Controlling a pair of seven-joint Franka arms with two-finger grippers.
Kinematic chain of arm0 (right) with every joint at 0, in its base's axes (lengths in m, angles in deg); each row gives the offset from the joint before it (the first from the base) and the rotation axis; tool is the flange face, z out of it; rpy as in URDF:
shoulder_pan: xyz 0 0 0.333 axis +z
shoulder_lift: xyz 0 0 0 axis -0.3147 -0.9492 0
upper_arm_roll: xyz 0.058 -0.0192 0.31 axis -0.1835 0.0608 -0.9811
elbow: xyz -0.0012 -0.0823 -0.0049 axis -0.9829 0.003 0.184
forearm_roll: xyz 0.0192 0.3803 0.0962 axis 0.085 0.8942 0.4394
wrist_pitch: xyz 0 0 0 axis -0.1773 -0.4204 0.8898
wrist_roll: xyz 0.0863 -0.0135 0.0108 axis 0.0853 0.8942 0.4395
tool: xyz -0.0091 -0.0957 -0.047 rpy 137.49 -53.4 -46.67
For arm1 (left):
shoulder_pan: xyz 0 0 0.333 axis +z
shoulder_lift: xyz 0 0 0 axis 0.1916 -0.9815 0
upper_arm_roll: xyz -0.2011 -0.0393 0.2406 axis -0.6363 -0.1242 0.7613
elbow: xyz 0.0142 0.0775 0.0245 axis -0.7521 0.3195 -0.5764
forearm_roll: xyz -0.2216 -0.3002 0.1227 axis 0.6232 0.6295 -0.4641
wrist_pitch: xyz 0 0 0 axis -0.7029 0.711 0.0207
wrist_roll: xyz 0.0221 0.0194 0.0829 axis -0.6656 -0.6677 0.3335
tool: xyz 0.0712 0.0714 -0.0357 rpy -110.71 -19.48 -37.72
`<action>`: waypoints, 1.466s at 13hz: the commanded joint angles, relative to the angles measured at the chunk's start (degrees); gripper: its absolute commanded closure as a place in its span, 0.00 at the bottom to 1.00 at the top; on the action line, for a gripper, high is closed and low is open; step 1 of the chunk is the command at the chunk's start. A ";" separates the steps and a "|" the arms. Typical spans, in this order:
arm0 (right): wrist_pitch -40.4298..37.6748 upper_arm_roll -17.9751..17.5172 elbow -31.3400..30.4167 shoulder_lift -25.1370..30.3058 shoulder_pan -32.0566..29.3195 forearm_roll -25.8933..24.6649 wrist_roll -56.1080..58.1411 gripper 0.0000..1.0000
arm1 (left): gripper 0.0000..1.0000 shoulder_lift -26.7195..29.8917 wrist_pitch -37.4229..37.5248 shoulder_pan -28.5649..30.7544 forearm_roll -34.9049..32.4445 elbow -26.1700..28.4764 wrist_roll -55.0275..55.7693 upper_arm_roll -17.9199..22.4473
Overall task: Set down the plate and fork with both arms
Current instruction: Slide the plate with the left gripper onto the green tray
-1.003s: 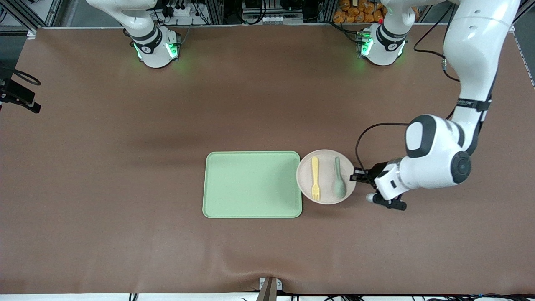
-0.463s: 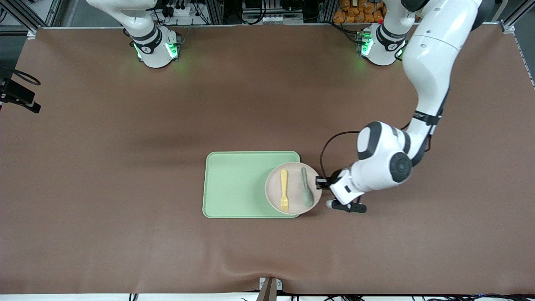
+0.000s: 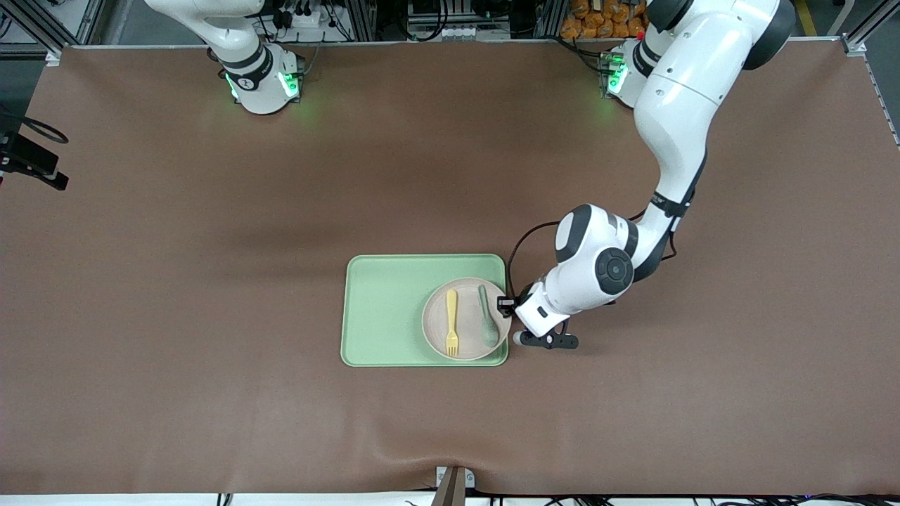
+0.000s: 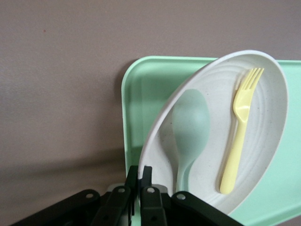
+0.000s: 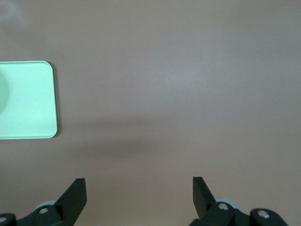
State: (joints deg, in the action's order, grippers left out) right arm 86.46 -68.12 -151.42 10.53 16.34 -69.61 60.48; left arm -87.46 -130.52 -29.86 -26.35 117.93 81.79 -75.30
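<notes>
The right arm (image 3: 232,42) is seen only at its base and first joints, at the top edge of the front view, and at part of its hand, at the left edge, where it waits; the rest of the hand is cut off there, but in the right wrist view its two fingers are spread wide apart over bare tabletop (image 3: 176,281) with nothing between them. Two corners of the light green tray (image 5: 28,101) are shown in that view. In the front view the tray (image 3: 383,309) is seen near the middle of the tabletop, and the plate (image 3: 465,319) is now found over the tray's end toward the left arm, whereas one second ago it was beside the tray in the air. The plate is still held just above the tray. The yellow fork (image 3: 451,321) and the grey-green spoon (image 3: 487,316) are carried in the plate, side by side. The plate's rim is pinched by the closed left hand (image 3: 506,305), whose fingertips are mostly hidden under the wrist. The left arm (image 3: 675,112) has been brought inward with it.
</notes>
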 commanded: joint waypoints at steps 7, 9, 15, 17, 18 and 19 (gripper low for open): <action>-0.92 -0.70 0.23 0.00 -1.16 0.60 -0.58 0.00 | 1.00 -1.82 -2.81 -3.51 0.14 -1.57 1.80 1.46; -0.92 -0.70 0.23 0.00 -1.16 0.60 -0.58 0.00 | 1.00 -1.91 -2.90 -3.95 0.15 -1.40 2.32 1.55; -0.92 -0.70 0.23 -0.09 -1.08 0.60 -0.49 0.00 | 0.64 -1.91 -2.81 -4.30 0.41 -1.13 3.46 1.81; -0.92 -0.70 0.23 -0.09 -1.16 0.51 -0.49 0.00 | 0.00 -1.65 -2.81 -4.74 0.15 -1.22 7.67 1.90; -0.92 -0.70 0.23 -0.09 -1.08 0.60 -0.49 0.00 | 0.00 -1.30 -2.81 -4.57 0.14 -1.22 7.77 1.99; -0.84 -0.70 0.23 -0.35 -0.99 0.60 -0.40 0.00 | 0.00 -0.86 -2.72 -4.48 0.14 -1.31 7.77 2.42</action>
State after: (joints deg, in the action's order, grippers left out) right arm 86.03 -68.09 -151.48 10.49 16.34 -69.60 60.48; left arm -88.77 -133.15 -33.54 -26.35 117.57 88.16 -74.17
